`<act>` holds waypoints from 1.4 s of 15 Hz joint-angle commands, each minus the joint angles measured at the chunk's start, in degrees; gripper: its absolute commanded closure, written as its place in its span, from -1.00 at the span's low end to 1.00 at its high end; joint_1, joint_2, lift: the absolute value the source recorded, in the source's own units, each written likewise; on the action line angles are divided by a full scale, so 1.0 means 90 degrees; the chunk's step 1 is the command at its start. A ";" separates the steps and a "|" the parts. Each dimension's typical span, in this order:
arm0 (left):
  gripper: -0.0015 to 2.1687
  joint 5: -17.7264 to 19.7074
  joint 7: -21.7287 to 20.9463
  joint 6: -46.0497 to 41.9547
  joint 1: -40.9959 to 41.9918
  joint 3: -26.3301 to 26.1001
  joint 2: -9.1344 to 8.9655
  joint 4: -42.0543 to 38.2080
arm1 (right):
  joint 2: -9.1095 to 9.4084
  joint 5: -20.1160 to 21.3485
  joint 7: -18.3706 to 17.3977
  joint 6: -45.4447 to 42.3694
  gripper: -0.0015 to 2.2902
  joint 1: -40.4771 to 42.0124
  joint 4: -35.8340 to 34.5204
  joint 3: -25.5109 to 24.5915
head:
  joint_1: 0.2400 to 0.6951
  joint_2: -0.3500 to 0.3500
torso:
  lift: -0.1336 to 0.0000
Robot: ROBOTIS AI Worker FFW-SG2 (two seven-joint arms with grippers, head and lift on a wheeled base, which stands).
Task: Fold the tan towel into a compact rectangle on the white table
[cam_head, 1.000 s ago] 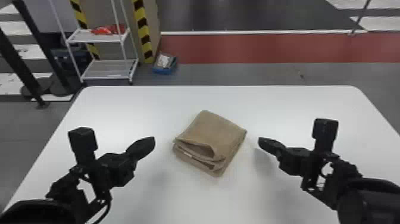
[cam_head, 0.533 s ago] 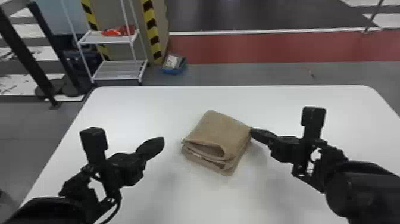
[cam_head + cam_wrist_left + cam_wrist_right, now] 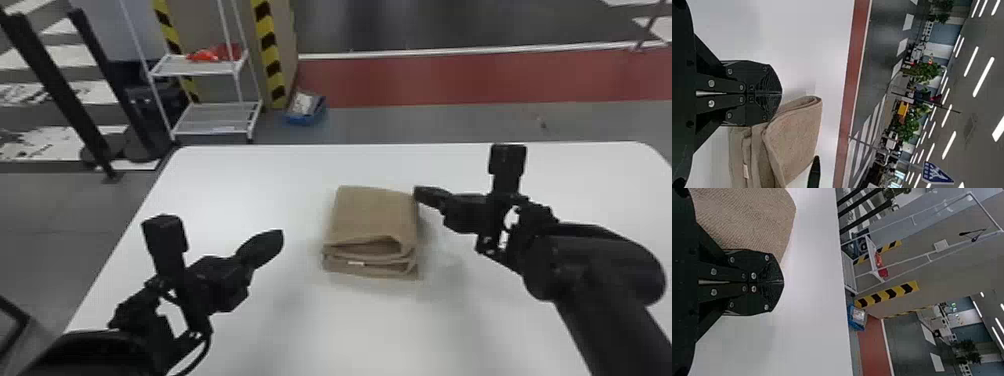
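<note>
Towel fabric, tan and folded into a thick, compact stack, lies at the centre of the frame on the white table (image 3: 240,190). The tan towel (image 3: 372,215) has its layered edges toward the bottom of the frame, where a fold gapes slightly above a small white tag (image 3: 356,263). Left of centre, the left gripper (image 3: 276,241) is apart from the cloth; in the left wrist view, the jaws of the left gripper (image 3: 781,93) are pressed together with nothing between them. The right gripper (image 3: 418,193) points at the cloth's upper right corner, its jaws closed and empty too; whether it touches the corner, I cannot tell. A white wire rack (image 3: 215,120) stands at upper left, a blue bin (image 3: 306,118) just beside it.
</note>
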 commanded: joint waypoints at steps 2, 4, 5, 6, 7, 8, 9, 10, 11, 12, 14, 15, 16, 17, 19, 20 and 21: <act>0.58 0.0073 -0.0004 0.0003 0.0035 0.0031 0.0000 -0.0033 | 0.0128 -0.0010 0.0033 -0.0017 0.91 -0.0251 0.0256 0.0163 | 1.00 0.41 | -0.87; 0.58 0.0073 0.0015 -0.0017 0.0016 0.0031 0.0000 -0.0053 | 0.0108 -0.0029 0.0082 0.0003 0.91 0.0023 -0.0095 0.0134 | 1.00 0.45 | -0.87; 0.58 0.0073 0.0035 -0.0017 0.0025 0.0021 0.0000 -0.0131 | 0.0059 -0.0019 0.0082 0.0003 0.91 0.0276 -0.0486 0.0085 | 1.00 0.47 | -0.87; 0.58 0.0073 0.0093 -0.0017 0.0045 0.0001 0.0000 -0.0238 | -0.0038 0.0000 0.0140 0.0003 0.91 0.0530 -0.1062 -0.0013 | 1.00 0.47 | -0.87; 0.58 0.0073 0.0230 -0.0115 0.0055 -0.0028 -0.0019 -0.0297 | -0.0195 0.0030 0.0179 -0.0017 0.91 0.0784 -0.1580 -0.0032 | 1.00 0.46 | -0.87; 0.53 0.0073 0.0347 -0.0447 0.0055 -0.0077 -0.0029 -0.0306 | -0.0400 0.0039 0.0189 -0.0056 0.86 0.0999 -0.2029 -0.0042 | 1.00 0.45 | -0.87; 0.39 0.0073 0.0445 -0.0798 0.0045 -0.0165 -0.0019 -0.0316 | -0.0634 0.0069 0.0179 -0.0095 0.62 0.1234 -0.2498 -0.0101 | 1.00 0.43 | -0.87; 0.19 0.0063 0.0503 -0.1072 0.0045 -0.0243 -0.0019 -0.0316 | -0.0751 0.0196 0.0189 -0.0095 0.34 0.1487 -0.2937 -0.0306 | 1.00 0.37 | -0.87; -0.41 0.0044 0.0562 -0.1169 0.0035 -0.0321 -0.0019 -0.0326 | -0.0869 0.0322 0.0365 -0.0056 0.08 0.1673 -0.3250 -0.0394 | 1.00 0.33 | -0.87; -1.00 -0.0005 0.0679 -0.1345 0.0045 -0.0419 -0.0010 -0.0326 | -0.1015 0.0371 0.0511 0.0022 -0.22 0.1956 -0.3650 -0.0540 | 1.00 0.28 | -0.87; -1.00 -0.0396 0.1040 -0.1892 0.0104 -0.0741 -0.0019 -0.0326 | -0.1083 0.0440 0.0580 0.0042 -1.00 0.2650 -0.4451 -0.0765 | 1.00 0.21 | -0.87; -0.97 -0.0640 0.1246 -0.2283 0.0162 -0.0917 -0.0010 -0.0316 | -0.1064 0.0410 0.0550 -0.0017 -1.00 0.3069 -0.4822 -0.0862 | 1.00 0.18 | -0.87; -0.97 -0.0669 0.1275 -0.2497 0.0191 -0.0985 -0.0019 -0.0258 | -0.0995 0.0410 0.0502 -0.0134 -1.00 0.3421 -0.5086 -0.1019 | 1.00 0.16 | -0.87; -0.97 -0.0698 0.1314 -0.2517 0.0191 -0.1053 -0.0019 -0.0228 | -0.0888 0.0410 0.0443 -0.0290 -0.98 0.3812 -0.5359 -0.1194 | 1.00 0.10 | -0.87; -0.97 -0.1040 0.1792 -0.2771 0.0250 -0.1298 -0.0029 -0.0228 | -0.0761 0.0362 0.0199 -0.0739 -0.97 0.4427 -0.5691 -0.1351 | 1.00 0.04 | -0.87; -0.97 -0.1197 0.2046 -0.3005 0.0328 -0.1424 -0.0059 -0.0238 | -0.0751 0.0342 0.0043 -0.0993 -0.96 0.4612 -0.5730 -0.1351 | 1.00 0.02 | -0.87; -0.97 -0.1304 0.2212 -0.3396 0.0455 -0.1522 -0.0078 -0.0238 | -0.0742 0.0283 -0.0045 -0.1423 -0.96 0.4798 -0.5730 -0.1341 | 1.00 -0.01 | -0.87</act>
